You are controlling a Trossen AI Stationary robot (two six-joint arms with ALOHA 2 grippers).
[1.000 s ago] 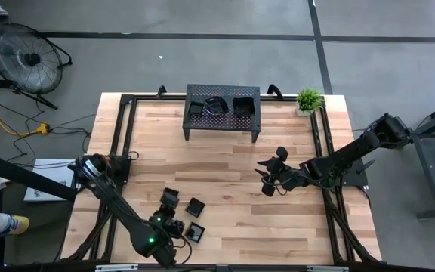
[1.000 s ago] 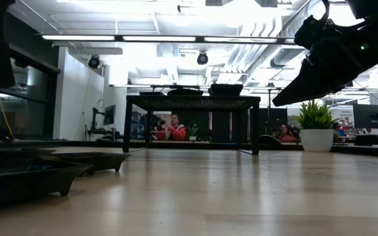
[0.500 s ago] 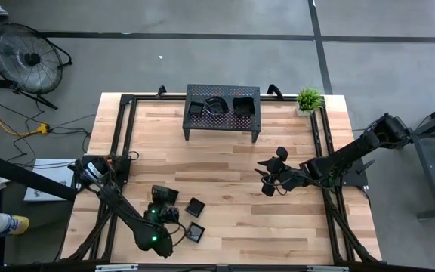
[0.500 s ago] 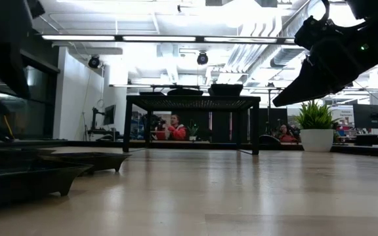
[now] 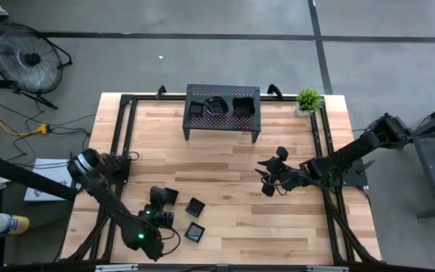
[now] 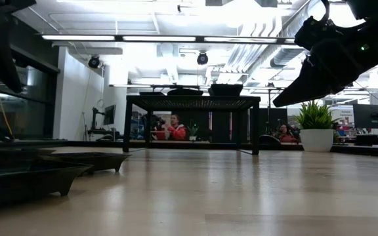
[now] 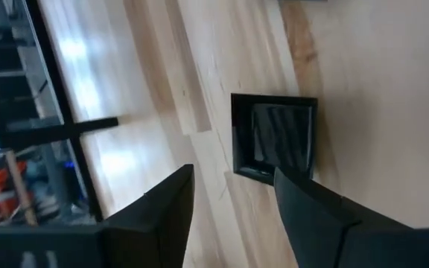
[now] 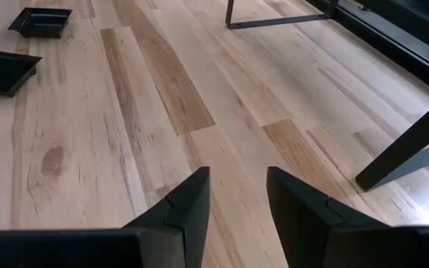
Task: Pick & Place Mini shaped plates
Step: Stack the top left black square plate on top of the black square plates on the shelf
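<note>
Three small black square plates (image 5: 195, 206) (image 5: 194, 232) lie flat on the wood near the table's front left. My left gripper (image 5: 165, 217) hovers just left of them, open. In the left wrist view one square plate (image 7: 274, 138) rests on its base just ahead of the spread fingers (image 7: 233, 173), with nothing between them. Three more plates (image 5: 216, 105) sit on top of the black perforated rack (image 5: 223, 125) at the far middle. My right gripper (image 5: 266, 175) waits open over bare wood right of centre (image 8: 237, 186).
A potted plant (image 5: 309, 98) stands at the far right corner. Black frame rails (image 5: 123, 136) run along the table's sides. The rack's legs (image 6: 126, 124) stand on the far part of the table. People (image 6: 176, 128) sit in the room beyond.
My left gripper has drawn back a little toward the table's left edge, away from the three plates on the wood. All three plates lie where they were.
</note>
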